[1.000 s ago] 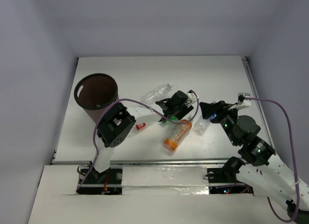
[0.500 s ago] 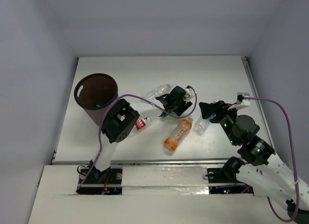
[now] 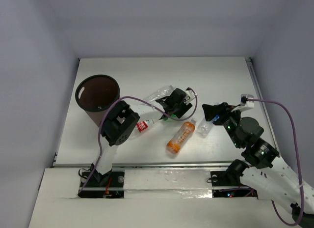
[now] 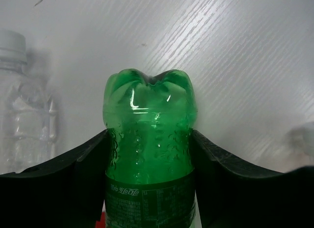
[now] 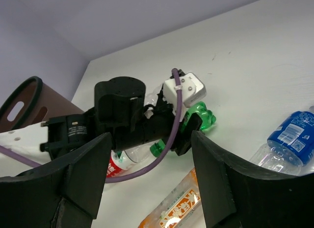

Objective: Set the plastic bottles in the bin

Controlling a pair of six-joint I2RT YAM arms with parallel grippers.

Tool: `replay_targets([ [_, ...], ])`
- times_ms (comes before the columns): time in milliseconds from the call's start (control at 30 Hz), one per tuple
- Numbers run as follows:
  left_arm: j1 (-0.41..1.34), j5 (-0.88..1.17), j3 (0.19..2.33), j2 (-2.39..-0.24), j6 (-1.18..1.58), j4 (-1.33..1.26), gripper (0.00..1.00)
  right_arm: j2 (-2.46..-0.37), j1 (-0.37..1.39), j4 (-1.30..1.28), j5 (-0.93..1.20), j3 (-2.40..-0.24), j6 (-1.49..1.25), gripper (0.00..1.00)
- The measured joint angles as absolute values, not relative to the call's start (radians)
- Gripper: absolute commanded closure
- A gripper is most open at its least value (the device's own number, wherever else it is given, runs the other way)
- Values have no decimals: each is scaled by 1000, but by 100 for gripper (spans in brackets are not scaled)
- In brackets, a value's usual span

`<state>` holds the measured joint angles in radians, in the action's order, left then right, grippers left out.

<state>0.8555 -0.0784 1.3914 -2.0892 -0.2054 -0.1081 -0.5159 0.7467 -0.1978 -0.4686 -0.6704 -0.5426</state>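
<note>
My left gripper (image 3: 181, 107) is shut on the green bottle (image 4: 147, 134), whose base sticks out past the fingers (image 4: 73, 181). The green bottle also shows in the right wrist view (image 5: 202, 118). My right gripper (image 5: 152, 174) is open and empty, to the right of the left gripper. The dark brown bin (image 3: 98, 96) stands at the far left. A plain clear bottle (image 3: 159, 94), a red-labelled bottle (image 3: 143, 126), an orange bottle (image 3: 180, 136) and a blue-labelled bottle (image 3: 206, 126) lie on the table. The dark-labelled bottle is out of view.
The white table (image 3: 147, 71) has grey walls on three sides. A purple cable (image 3: 142, 101) runs along the left arm, and another loops over the right arm (image 3: 287, 115). The bin also shows in the right wrist view (image 5: 24, 107).
My left gripper has moved a little back and left with the green bottle, and more of the red-labelled bottle shows. The right arm has not moved.
</note>
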Motion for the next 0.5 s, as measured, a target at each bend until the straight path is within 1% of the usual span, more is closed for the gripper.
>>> replay_targets([
  [200,836,-86,1306,-1903,-145,-148,57,-488,747,-197,-467,-670,-543,29],
  [400,753,-90,1299,-1588,-30,-310,56,-466,747,-191,-458,-670,-540,29],
  [500,695,-131,1278,-1436,20,-405,55,-476,747,-188,-443,-670,-534,28],
])
